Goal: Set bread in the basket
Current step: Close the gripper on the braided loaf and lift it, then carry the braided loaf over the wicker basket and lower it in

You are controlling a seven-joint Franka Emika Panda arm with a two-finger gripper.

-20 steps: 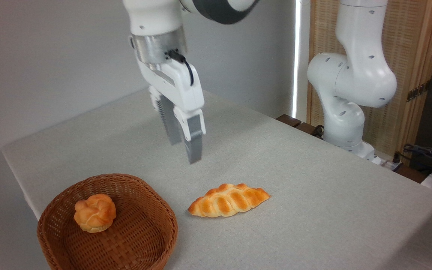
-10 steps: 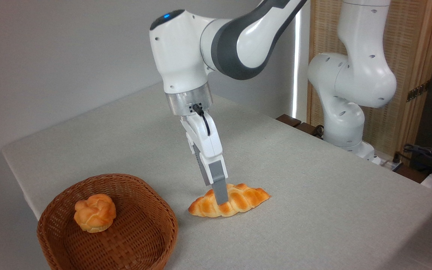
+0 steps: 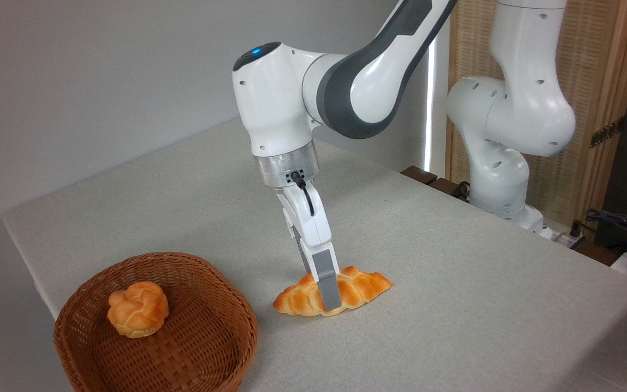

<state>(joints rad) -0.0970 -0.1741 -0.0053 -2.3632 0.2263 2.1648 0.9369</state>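
golden-orange braided bread loaf (image 3: 346, 291): on grey table (image 3: 455, 272), at three o'clock of reddish-brown woven wicker basket (image 3: 204, 348). gripper (image 3: 329, 296) straddles its middle; jaw closure cannot be told. step: grasping. next: clamp, lift, carry towards nine o'clock.

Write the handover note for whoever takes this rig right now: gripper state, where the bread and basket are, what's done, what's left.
Gripper: lowered onto the braided loaf, the near finger across the loaf's front face; the far finger is hidden, so jaw closure cannot be told.
Braided loaf: lying on the tablecloth, right of the basket, not lifted.
Wicker basket: at the table's front left corner, holding a small knotted bun toward its left side; the right part of its floor is free.
Done: approach to the loaf.
Left: make sure the jaws are closed on the loaf, lift, carry left, release the loaf in the basket.
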